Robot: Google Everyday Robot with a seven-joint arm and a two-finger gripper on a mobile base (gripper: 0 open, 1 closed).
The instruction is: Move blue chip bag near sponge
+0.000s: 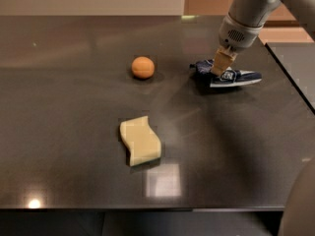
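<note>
Dark, glossy stone forms the table [74, 82] on which a Google Everyday Robot works with one arm. The grey arm [246, 18] reaches down from the upper right corner of the camera view, and its gripper [220, 69] stands at the far right of the tabletop, set directly on the blue chip bag [236, 76]. The tan fingers [222, 62] show as one block with no gap between them, pinched on the crumpled left part of the bag. The bag, dark navy foil with white label patches, hangs from the gripper just above the table, its flatter end stretching right toward the table's edge. A small round orange ball [142, 67] rests on the table to the left of the bag, apart from it and at about the same depth. The sponge [141, 140], pale yellow with wavy sides, lies flat nearer the camera, in front of the ball and slightly left of centre, well apart from the bag and from the gripper. A bright square patch of reflected light [162, 180] sits on the tabletop just in front of the sponge and slightly to its right, and a smaller glint [34, 203] shows near the front left edge. A rounded pale part of the robot's body [300, 205] fills the lower right corner. A second dark surface [295, 68] adjoins the table on the right, beyond a thin seam.
</note>
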